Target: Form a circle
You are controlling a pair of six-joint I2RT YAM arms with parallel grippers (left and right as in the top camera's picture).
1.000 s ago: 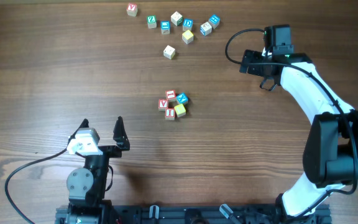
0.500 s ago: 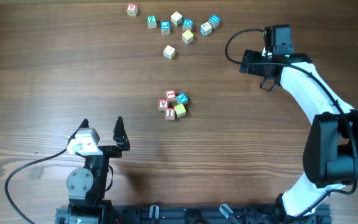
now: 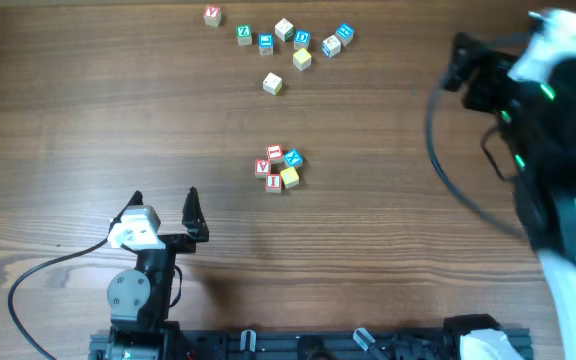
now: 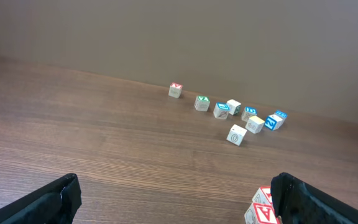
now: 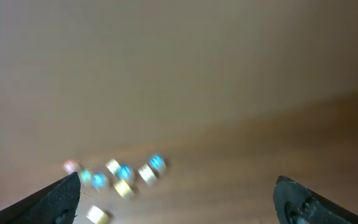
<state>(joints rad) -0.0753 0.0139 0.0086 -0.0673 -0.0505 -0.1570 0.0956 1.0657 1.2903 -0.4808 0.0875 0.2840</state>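
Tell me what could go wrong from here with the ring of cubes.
1. The right arm is motion-blurred and its wrist view is smeared; at that speed it might clip the loose cubes at the far side.
2. The ring of cubes is tightly packed; the left gripper, jaws wide open, could knock neighbours apart if it reaches in.
3. In the left wrist view the ring sits at the frame edge, partly behind a finger, so aiming may suffer.
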